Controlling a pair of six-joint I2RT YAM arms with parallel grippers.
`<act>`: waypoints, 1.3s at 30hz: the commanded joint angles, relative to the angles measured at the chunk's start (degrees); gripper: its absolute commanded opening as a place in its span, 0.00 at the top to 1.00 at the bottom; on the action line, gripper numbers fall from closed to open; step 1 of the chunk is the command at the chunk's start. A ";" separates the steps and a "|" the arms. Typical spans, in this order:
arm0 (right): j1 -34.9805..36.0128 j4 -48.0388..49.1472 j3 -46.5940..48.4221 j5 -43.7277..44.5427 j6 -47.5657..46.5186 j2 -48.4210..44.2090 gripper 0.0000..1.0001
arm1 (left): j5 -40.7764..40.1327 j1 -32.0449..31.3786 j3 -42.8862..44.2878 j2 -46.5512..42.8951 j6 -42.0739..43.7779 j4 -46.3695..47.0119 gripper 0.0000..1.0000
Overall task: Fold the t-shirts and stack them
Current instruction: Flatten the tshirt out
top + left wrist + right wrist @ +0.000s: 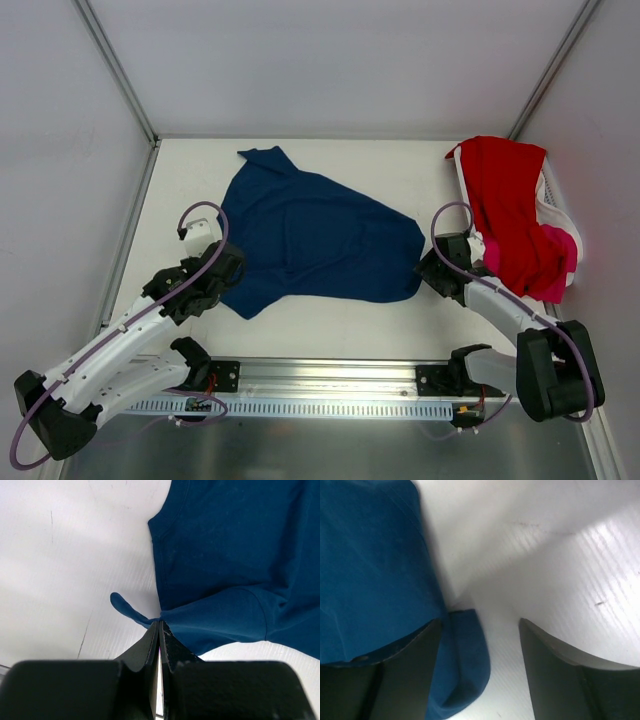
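pinching the navy t-shirt [320, 240], perhaps at a sleeve hem, left gripper [159, 626] is clamped; right gripper [480, 624] gapes apart astride another fold.

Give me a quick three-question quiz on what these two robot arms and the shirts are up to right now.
1. True or false: the left fingers are closed on an edge of the navy t-shirt.
2. Where does the red t-shirt lie? A) spread flat on the table B) draped over the white basket C) folded on top of the navy one
3. Fill in: the right fingers stand ____, with a corner of the navy t-shirt between them.

Key: 1 true; 2 B; 3 open.
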 commanded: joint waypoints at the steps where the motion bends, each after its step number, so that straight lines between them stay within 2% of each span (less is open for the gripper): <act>1: 0.20 -4.89 -0.81 -2.57 1.45 1.73 0.43 | -1.33 0.33 -0.75 -0.30 -1.07 -0.58 1.00; 3: 0.11 -5.41 -0.72 -2.66 1.71 1.73 0.51 | -1.51 0.33 -0.66 0.05 -1.07 -0.66 1.00; 4: 0.20 -5.59 -0.72 -2.84 1.71 1.47 0.59 | -1.60 0.33 -0.66 0.32 -0.98 -0.66 1.00; 9: 0.20 -5.77 -1.08 -2.66 1.80 1.02 0.69 | -1.68 0.33 -0.75 0.50 -1.16 -0.49 1.00; 20: 0.29 -5.07 0.68 -3.19 1.10 3.74 0.64 | -1.60 0.33 -1.10 -0.21 -1.42 -0.49 1.00; 31: 0.46 -3.92 2.79 -3.54 0.57 6.56 0.66 | -1.60 0.33 -1.10 -0.12 -1.24 -0.49 1.00; 34: 0.55 -3.66 3.23 -3.72 0.13 7.09 0.73 | -1.68 0.33 -1.10 -0.12 -1.24 -0.49 1.00; 36: 0.55 -3.66 3.67 -3.80 -0.05 7.62 0.82 | -1.68 0.33 -1.10 -0.03 -1.24 -0.49 1.00; 37: 0.55 -3.66 3.76 -3.98 -0.13 7.79 0.91 | -1.68 0.33 -1.10 -0.12 -1.24 -0.49 1.00; 39: 0.64 -3.66 4.20 -4.07 -0.31 8.23 0.99 | -1.68 0.33 -1.10 -0.03 -1.33 -0.49 1.00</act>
